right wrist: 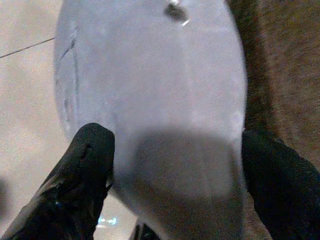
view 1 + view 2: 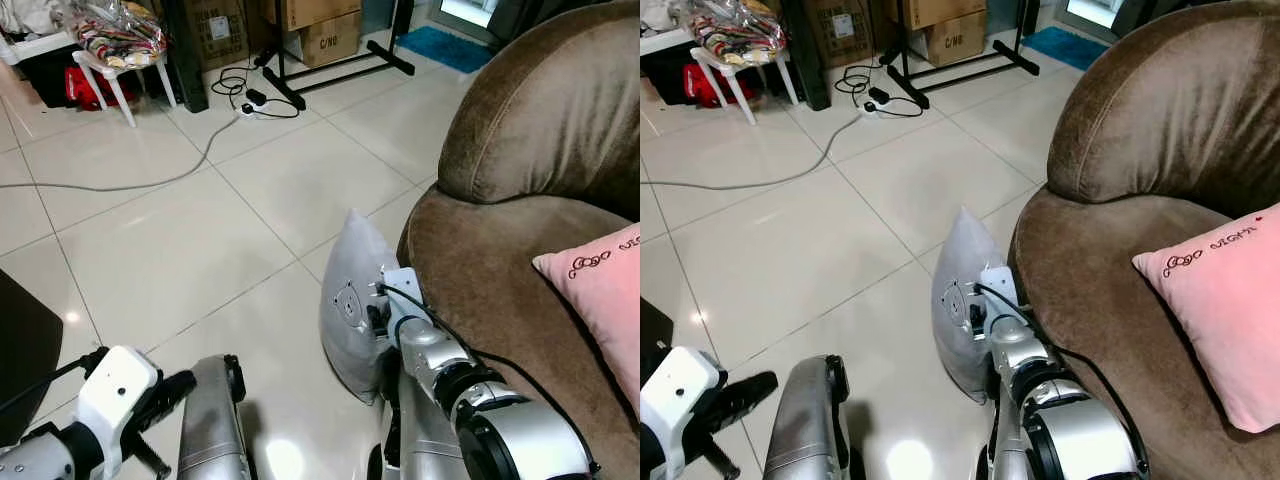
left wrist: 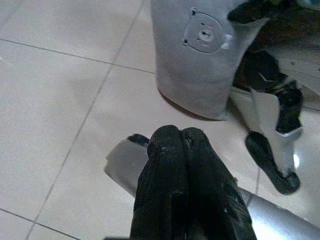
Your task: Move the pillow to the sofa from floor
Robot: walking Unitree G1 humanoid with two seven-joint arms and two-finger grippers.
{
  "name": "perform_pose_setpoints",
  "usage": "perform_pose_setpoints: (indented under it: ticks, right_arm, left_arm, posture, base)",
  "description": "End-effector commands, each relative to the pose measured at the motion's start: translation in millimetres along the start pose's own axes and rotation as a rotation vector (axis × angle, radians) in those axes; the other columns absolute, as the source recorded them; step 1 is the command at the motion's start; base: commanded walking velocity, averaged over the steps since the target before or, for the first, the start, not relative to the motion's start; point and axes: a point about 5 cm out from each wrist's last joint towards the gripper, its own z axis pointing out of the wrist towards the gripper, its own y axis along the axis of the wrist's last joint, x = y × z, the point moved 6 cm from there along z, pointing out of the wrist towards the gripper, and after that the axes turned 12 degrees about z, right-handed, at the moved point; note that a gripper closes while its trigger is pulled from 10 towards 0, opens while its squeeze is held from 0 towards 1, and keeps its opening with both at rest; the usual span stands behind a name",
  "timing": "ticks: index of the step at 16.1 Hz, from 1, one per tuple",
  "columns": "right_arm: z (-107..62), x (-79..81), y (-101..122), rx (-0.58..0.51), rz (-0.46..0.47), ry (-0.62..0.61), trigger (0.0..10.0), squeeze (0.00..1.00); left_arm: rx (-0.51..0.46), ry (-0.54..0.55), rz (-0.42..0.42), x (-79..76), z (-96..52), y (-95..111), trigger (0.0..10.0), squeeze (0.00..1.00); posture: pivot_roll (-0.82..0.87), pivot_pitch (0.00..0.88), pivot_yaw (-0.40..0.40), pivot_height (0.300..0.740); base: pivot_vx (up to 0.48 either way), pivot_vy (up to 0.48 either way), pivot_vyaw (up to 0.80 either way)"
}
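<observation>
I record the brown sofa (image 2: 520, 250) filling the head view from 1 to 5 o'clock, with a pink cushion (image 2: 600, 300) already on its seat at 3 o'clock. The tiled floor (image 2: 180, 240) takes up the rest, a cable (image 2: 150, 180) trailing across it towards 11 o'clock.

The grey pillow (image 2: 350, 300) stands on edge on the floor, just below centre, leaning against the sofa front. I judge the task barely started: the pillow is not yet lifted, and the raise and the placing on the seat both remain.

The right gripper (image 1: 175, 165) is at the pillow. In the right wrist view its two black fingers (image 1: 85, 170) are spread wide, one on each side of the pillow's body; whether they press it I cannot tell.

The left gripper (image 3: 177, 150) is pressed closed on nothing, over the floor at 7 o'clock, near the pillow but apart from it.
</observation>
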Motion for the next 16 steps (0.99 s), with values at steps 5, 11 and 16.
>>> perform_pose_setpoints:
  ticks: [5,11,16]
  right_arm:
    - [-0.5,8.9,-4,0.019,0.017,0.041,0.0,0.0]
    - [-0.9,11.8,-7,0.022,0.006,0.057,0.0,0.0]
    - [-1.5,16.9,-9,0.026,-0.015,0.079,0.0,0.0]
  left_arm:
    - [-0.006,0.01,0.01,4.3,-4.2,5,10.0,0.0]
    - [-0.003,0.004,0.014,4.9,-3.0,5,10.0,0.0]
    - [-0.004,0.001,0.013,4.1,-1.6,6,10.0,0.0]
  posture:
    - [0.12,0.137,-0.02,0.511]
    - [0.12,0.139,-0.014,0.511]
    - [0.11,0.132,-0.018,0.511]
  base:
    - [0.0,0.0,0.0]
    - [0.0,0.0,0.0]
    - [0.0,0.0,0.0]
